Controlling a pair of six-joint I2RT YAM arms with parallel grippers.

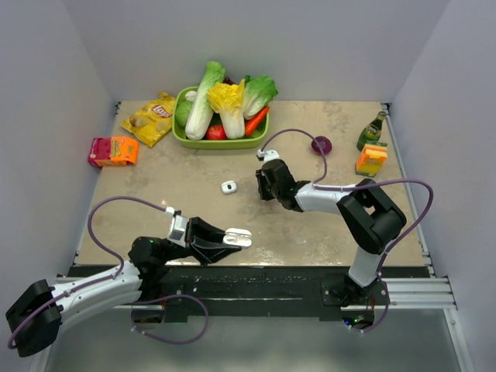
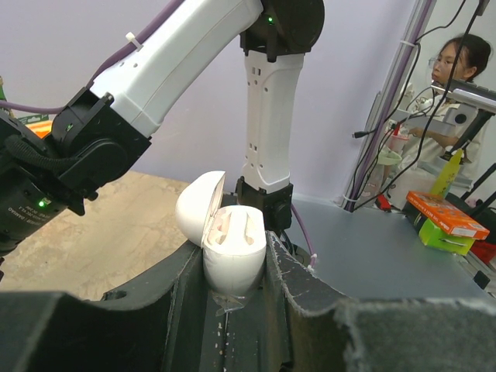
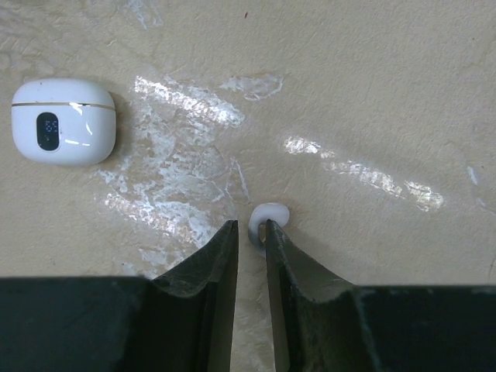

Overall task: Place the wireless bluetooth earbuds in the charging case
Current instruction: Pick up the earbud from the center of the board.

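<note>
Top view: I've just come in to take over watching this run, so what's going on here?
The left gripper holds the charging case up with its lid open. The right gripper is down at the table, its fingers nearly together at a small white earbud; I cannot tell whether it is gripped. A closed white case with a dark display lies on the table nearby, untouched.

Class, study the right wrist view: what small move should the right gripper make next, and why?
Probably close the last bit on the earbud. It sits at the tips of the right gripper, whose narrow jaws may not yet pinch it. The left gripper already holds the open charging case ready.
</note>
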